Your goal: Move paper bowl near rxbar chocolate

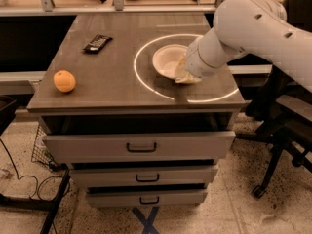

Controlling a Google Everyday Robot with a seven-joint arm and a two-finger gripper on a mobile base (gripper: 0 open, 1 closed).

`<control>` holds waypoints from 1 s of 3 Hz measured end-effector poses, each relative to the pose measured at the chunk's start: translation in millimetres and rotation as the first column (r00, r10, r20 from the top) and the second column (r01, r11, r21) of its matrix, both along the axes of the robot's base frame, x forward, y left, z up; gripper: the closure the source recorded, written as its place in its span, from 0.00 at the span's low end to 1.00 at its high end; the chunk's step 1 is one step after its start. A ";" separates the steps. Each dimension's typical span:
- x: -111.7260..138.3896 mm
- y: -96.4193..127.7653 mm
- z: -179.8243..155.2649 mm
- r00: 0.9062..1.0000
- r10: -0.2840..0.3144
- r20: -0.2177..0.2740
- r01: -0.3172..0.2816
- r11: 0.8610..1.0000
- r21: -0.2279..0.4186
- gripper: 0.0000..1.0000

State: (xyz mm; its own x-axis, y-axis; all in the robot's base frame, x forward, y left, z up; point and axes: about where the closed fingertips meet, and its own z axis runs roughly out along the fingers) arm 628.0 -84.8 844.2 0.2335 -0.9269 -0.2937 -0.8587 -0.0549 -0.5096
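Camera view: gripper (183, 74) sits low at the right rim of the paper bowl (166, 60), touching it. Cannot tell whether it clamps the rim or only rests against it. Bowl lies upright inside a white ring (140, 80) on the cabinet top (112, 82). rxbar chocolate (97, 43) lies back-left, well apart from the bowl. Orange (64, 81) sits front-left.

Matt white paper for the paper bowl (167, 60), glossy black wrapper on the rxbar chocolate (97, 43). Smooth grey wood-grain tabletop (112, 79) with a slight sheen, dull-skinned orange (64, 81). Pale matt gripper (187, 76) at the bowl's right rim; arm shell (253, 26) smooth white plastic.
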 end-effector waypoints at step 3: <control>23.0 38.0 50.9 0.977 0.119 0.176 -0.120 0.993 -0.007 1.00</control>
